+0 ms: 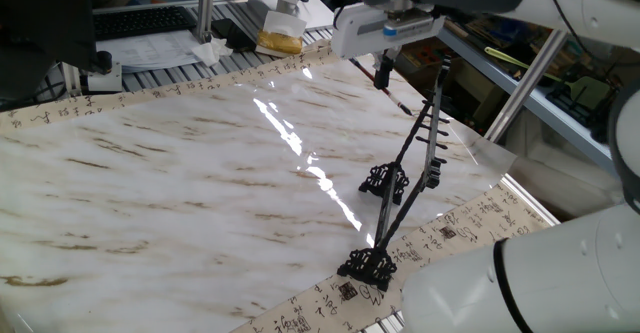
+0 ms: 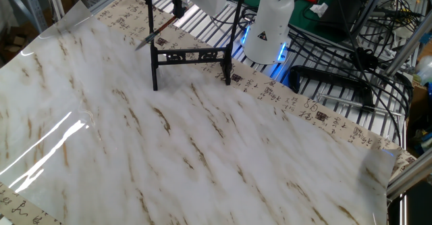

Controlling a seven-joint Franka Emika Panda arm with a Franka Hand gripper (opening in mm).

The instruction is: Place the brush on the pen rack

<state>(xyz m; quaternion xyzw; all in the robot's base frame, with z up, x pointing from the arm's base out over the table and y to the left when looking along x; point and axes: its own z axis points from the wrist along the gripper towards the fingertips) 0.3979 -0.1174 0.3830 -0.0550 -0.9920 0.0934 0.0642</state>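
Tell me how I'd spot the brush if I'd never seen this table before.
Start at the marbled tabletop and find the black pen rack standing near its far edge. Just left of the rack, the gripper holds the brush tilted in the air: a thin dark stick, the only slanted, lifted thing there.
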